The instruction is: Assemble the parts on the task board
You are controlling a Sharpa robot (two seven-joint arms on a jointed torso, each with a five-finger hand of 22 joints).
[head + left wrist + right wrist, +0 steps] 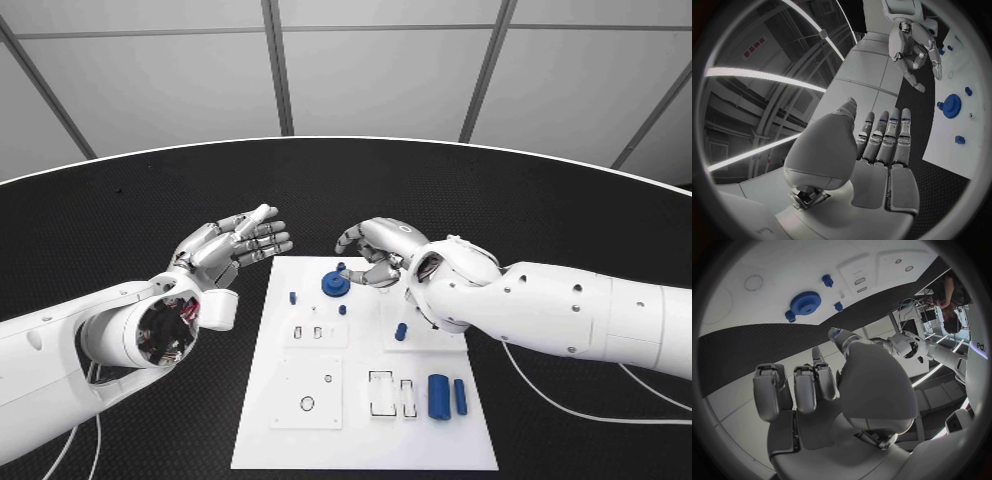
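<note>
The white task board [361, 420] lies in the middle of the black table. A blue gear [335, 286] sits near its far left corner, with a small blue peg [340, 267] just beyond it. My right hand [378, 248] hovers over the board's far edge, close to the gear [805, 303]; its fingers are loosely curved and hold nothing. My left hand [238, 243] floats past the board's far left corner, fingers straight and apart, empty. The left wrist view shows the gear [951, 106] and the right hand [914, 50] above it.
More small blue parts [293, 297] [342, 309] [401, 331] lie on the board's middle. Two blue cylinders [438, 396] [460, 396] lie near its right side by rectangular slots [382, 392]. A white cable [577, 400] runs over the table at the right.
</note>
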